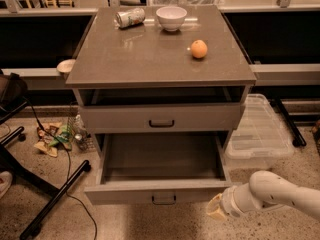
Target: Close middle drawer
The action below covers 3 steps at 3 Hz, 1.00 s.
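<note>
The middle drawer [160,190] of the grey cabinet is pulled far out, and its empty grey inside shows. Its flat front panel faces me with a small dark pull handle [164,199] at the centre. The upper drawer [161,117] above it stands slightly out. The lowest drawer is hidden under the open one. My gripper [215,208], at the end of a white arm [280,194], is low on the right, just beside the front right corner of the middle drawer's panel. It holds nothing that I can see.
On the cabinet top [150,59] lie a tipped can [130,17], a white bowl [171,18] and an orange [199,49]. A clear plastic bin [260,134] stands on the floor to the right. A black chair base [50,199], cables and litter [55,136] lie to the left.
</note>
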### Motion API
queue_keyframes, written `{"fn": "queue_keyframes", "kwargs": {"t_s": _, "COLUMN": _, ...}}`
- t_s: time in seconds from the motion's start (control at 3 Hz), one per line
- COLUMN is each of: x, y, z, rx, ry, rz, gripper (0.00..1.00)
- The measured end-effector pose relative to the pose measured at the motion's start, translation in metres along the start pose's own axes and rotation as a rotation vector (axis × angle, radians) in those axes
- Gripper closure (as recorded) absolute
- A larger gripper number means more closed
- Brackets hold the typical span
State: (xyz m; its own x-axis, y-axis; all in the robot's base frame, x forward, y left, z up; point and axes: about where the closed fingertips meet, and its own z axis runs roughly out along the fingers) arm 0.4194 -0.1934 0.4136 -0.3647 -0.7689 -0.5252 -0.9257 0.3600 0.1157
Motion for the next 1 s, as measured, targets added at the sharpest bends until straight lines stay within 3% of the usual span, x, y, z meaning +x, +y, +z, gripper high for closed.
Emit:
{"fn": "queue_keyframes", "kwargs": {"t_s": 0.67, "x": -0.003, "y": -0.047, "z": 0.029, "rx": 0.028, "ry": -0.068, "rz": 0.013, "gripper": 1.00}}
{"fn": "queue_keyframes", "kwargs": {"t_s": 1.0, "x": -0.003, "y": -0.047, "z": 0.029, "rx": 0.028, "ry": -0.068, "rz": 0.013, "gripper": 1.00}}
